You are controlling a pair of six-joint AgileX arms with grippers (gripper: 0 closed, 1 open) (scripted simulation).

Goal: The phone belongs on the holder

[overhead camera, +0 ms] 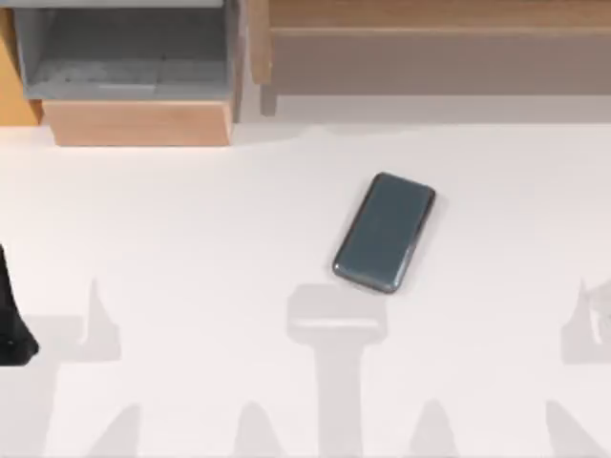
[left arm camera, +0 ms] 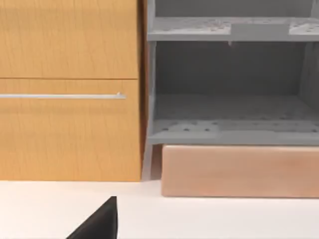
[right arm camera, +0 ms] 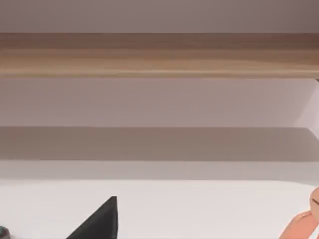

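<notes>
At the top view's left edge we see a dark piece of our left arm (overhead camera: 11,320), cut off by the frame, so its gripper cannot be judged. At the right edge a pale sliver (overhead camera: 601,310) is too cropped to name. The grey shelf unit (overhead camera: 129,52) and the wooden ledge (overhead camera: 430,19) run out past the top edge. In the left wrist view a black wedge (left arm camera: 99,221) is clipped by the lower edge, and the wooden cabinet (left arm camera: 65,124) is cut at the side. In the right wrist view an orange shape (right arm camera: 304,224) and a tiny greenish speck (right arm camera: 3,230) sit at the edges, too cropped to identify.
</notes>
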